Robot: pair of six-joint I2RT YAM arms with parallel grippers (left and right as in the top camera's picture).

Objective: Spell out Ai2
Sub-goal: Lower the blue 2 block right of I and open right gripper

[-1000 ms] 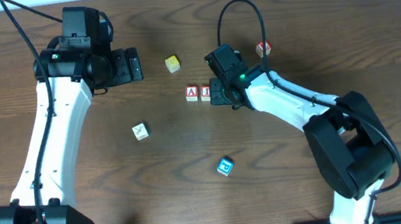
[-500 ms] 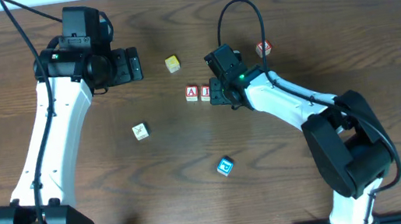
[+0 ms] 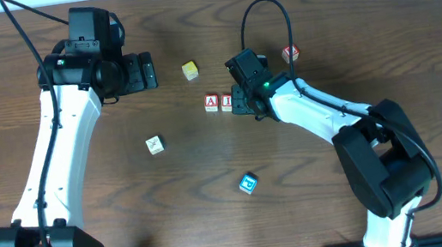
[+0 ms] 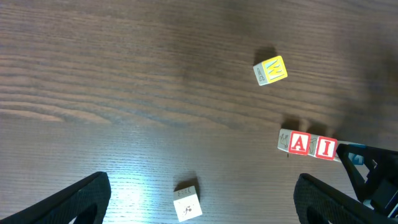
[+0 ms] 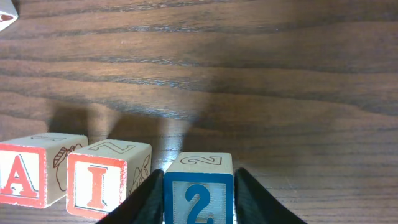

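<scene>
A red "A" block point(image 3: 211, 102) and a red "I" block point(image 3: 226, 100) stand side by side at the table's middle; both show in the left wrist view, A point(image 4: 299, 143) and I point(image 4: 324, 147), and in the right wrist view, A point(image 5: 22, 177) and I point(image 5: 99, 185). My right gripper point(image 3: 241, 101) is opening around a blue "2" block point(image 5: 198, 195), just right of the I block, low at the table. My left gripper point(image 3: 147, 71) is open and empty at the back left, above the table.
A yellow block point(image 3: 189, 70) lies behind the row. A white block point(image 3: 154, 145) lies to the front left. A blue block point(image 3: 248, 183) lies at the front. A red-and-white block point(image 3: 290, 53) lies at the back right.
</scene>
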